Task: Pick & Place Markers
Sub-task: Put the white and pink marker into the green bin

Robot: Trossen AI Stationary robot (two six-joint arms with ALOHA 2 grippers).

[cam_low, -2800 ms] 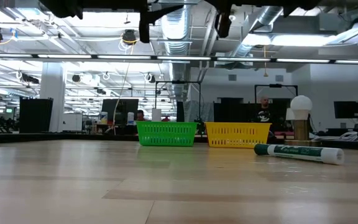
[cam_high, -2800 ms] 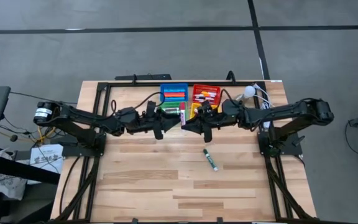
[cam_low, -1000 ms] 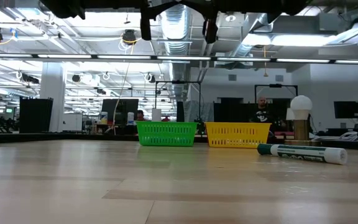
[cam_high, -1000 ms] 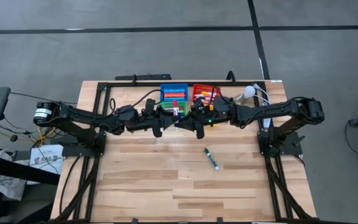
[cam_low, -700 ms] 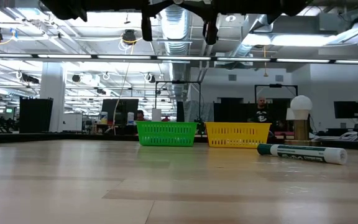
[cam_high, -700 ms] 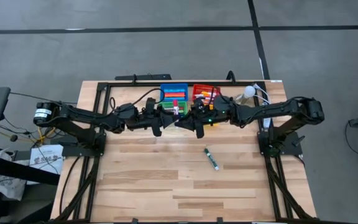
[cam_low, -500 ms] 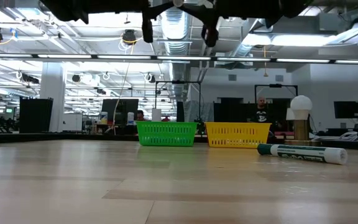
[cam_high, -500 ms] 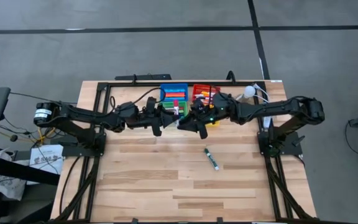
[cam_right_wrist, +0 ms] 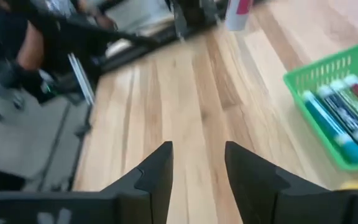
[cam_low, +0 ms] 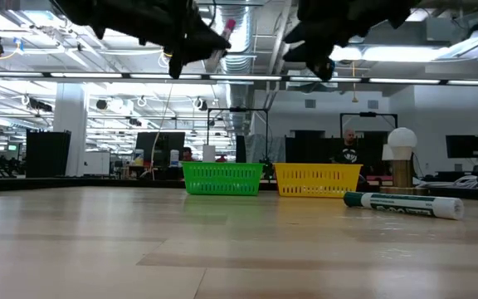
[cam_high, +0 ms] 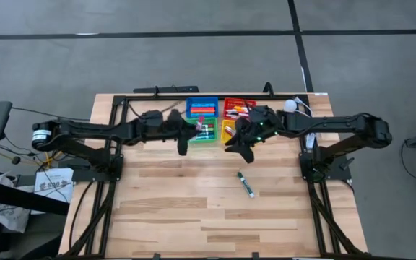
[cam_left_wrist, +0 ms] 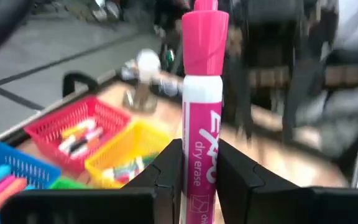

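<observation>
A green marker (cam_high: pixel 245 185) is lying alone on the table (cam_high: pixel 165 217), near the front. Farther back, the right gripper (cam_right_wrist: pixel 196 163) is hanging open and empty. The left gripper (cam_left_wrist: pixel 199 167) is squeezing a pink marker (cam_left_wrist: pixel 201 93) above the green bin (cam_high: pixel 205 132).

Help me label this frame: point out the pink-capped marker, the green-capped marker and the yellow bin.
pink-capped white marker (cam_left_wrist: pixel 204 43): left wrist view, on its cap.
green-capped white marker (cam_high: pixel 245 185): high view, mid-barrel.
yellow plastic mesh bin (cam_low: pixel 317 179): low view, front wall.

Bright even overhead light, soft shadows, wrist views motion-blurred — backgrounds smeared
</observation>
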